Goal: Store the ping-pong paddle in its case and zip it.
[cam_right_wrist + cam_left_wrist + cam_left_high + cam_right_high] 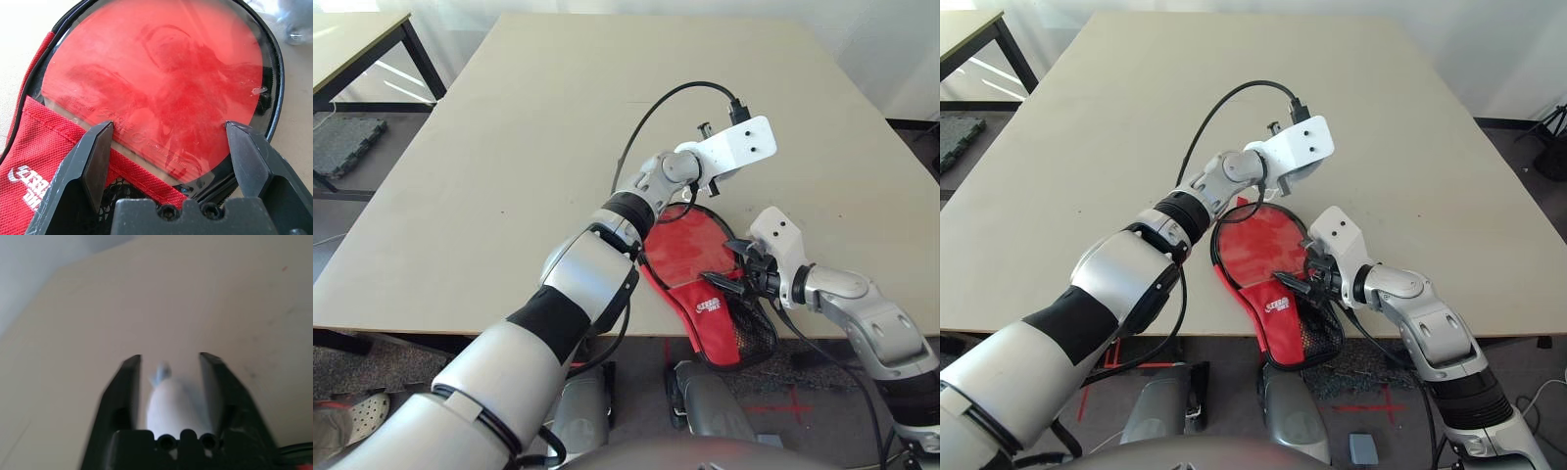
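The case (710,313) lies at the table's near edge, red side up, with a white logo and a black mesh pocket. Its clear window shows the ping-pong paddle's red face (156,63); the handle is hidden under the fabric. My right gripper (168,127) hovers open just above the case, its fingers spread across the paddle face where it meets the red fabric. My left gripper (170,360) is at the case's far end, its fingers closed against a small grey plush whale (173,401).
The beige table (509,147) stretches wide and bare beyond the case. The case's narrow end hangs slightly over the near edge. A second table (352,39) and a dark floor mat (347,142) are off to the far left.
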